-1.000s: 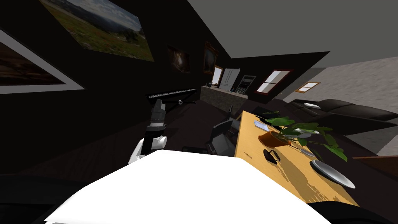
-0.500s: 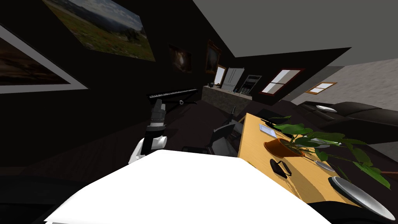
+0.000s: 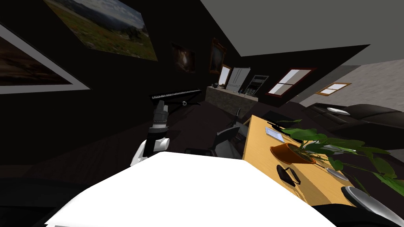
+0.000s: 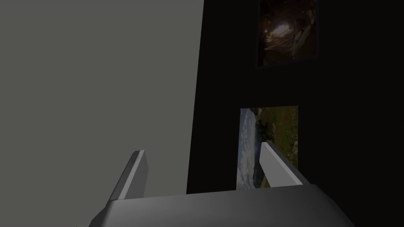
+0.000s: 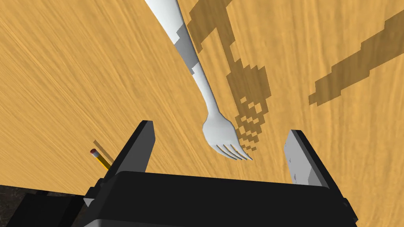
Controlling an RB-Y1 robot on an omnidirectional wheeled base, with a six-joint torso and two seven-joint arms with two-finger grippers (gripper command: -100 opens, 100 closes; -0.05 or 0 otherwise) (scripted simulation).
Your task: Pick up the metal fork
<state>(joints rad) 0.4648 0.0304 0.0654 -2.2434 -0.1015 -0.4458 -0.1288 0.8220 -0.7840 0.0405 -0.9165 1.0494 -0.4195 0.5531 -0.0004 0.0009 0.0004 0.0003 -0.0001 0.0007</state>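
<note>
A pale grey fork point(image 5: 205, 90) lies flat on the wooden table point(image 5: 71, 79) in the right wrist view. Its tines point toward the gripper body and its handle runs away from it. My right gripper point(image 5: 219, 129) is open just above the tabletop, and the fork's head sits between the two fingers without touching either. Blocky shadows fall on the wood beside the fork. My left gripper point(image 3: 160, 106) is raised to the left of the chest, open point(image 4: 202, 149) and holding nothing.
A yellow pencil point(image 5: 100, 157) lies by the table's edge near one right finger. In the head view the table point(image 3: 260, 149) carries a potted plant point(image 3: 294, 153), a black object point(image 3: 288, 175), a grey plate point(image 3: 365, 199) and a small tablet point(image 3: 275, 134). A grey chair point(image 3: 227, 138) stands beside it.
In the head picture the table and plant have slid right and down, so my base has moved. The left arm holds its place.
</note>
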